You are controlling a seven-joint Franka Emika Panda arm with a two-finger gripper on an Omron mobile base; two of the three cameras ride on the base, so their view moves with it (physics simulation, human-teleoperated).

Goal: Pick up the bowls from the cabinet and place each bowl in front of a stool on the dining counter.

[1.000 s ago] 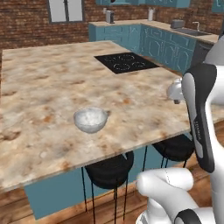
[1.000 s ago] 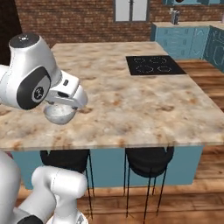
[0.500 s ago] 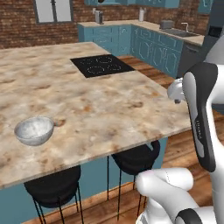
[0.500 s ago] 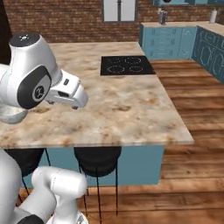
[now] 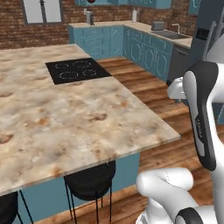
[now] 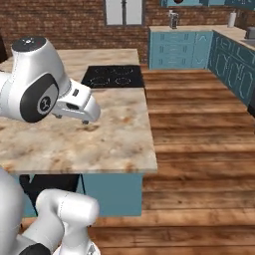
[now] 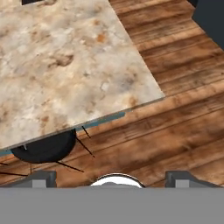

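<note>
Fingers [image 7: 112, 179] are spread wide with nothing between them; the hand view looks down past the corner of the beige-pink marbled stone table [image 7: 65, 65] onto the wooden plank floor [image 7: 175, 109], with a round black stool [image 7: 43, 148] tucked under the table edge.

The arm hangs off the table's near corner. In the left base view the black four-ring cooktop [image 5: 76, 70] sits inset further back on the table [image 5: 65, 122], and two black stools stand below the front edge. No bowl lies on the stretch of table in frame.

A small glossy reddish-brown round shape [image 5: 91, 1], likely the wooden bowl, sits at the top edge of the left base view, up in the teal-blue wall cabinet [image 5: 153, 3] above the far teal counter run [image 5: 100, 37]; the right base view shows the same shape [image 6: 180, 2]. It is too small and too cropped to be sure.

My read: hand is free and this is the transit step, heading for a bowl in the cabinet. The next move calls for driving across the floor to the far wall, raising the arm to shelf height and lining the open fingers over the bowl's rim before closing. Watch the far counter for clearance.
</note>
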